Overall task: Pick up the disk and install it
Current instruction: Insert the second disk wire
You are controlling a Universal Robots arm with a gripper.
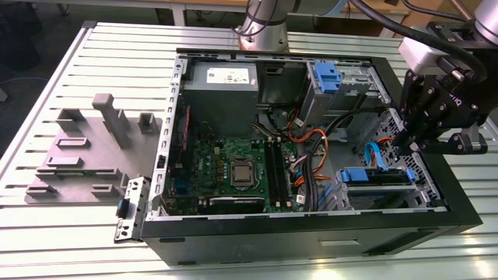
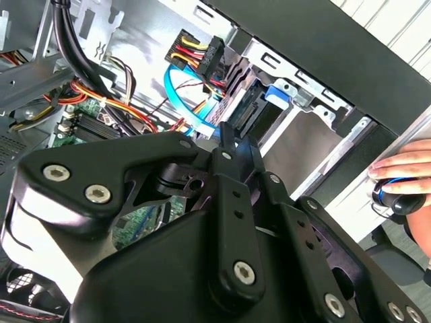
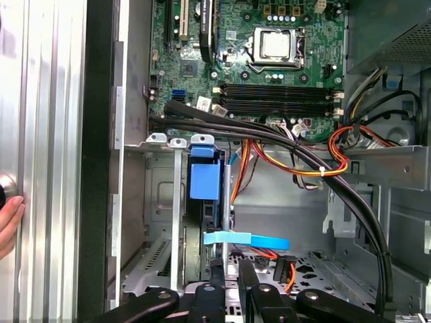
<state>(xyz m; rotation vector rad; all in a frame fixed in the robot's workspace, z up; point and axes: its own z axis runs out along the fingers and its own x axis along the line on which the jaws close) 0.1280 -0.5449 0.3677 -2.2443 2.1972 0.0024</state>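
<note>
In the second wrist view the claw (image 2: 232, 145) is right up close, its tips slightly apart w/ nothing between, aimed at the drive cage (image 2: 296, 134). In the first wrist view you see the disk (image 3: 204, 180) edge-on, seated in that cage in its blue frame. In the exterior view it's in the case's (image 1: 311, 233) bottom corner, on that view's right, claw just above. Probably stiff, fairly heavy, shock-sensitive: grip the frame edges, not the label.

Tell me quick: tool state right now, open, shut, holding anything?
Tool: slightly open, fingertips a little apart with nothing between them, poised beside the disk seated in its bay.
Person's hand: resting on a small dark object outside the case.
</note>
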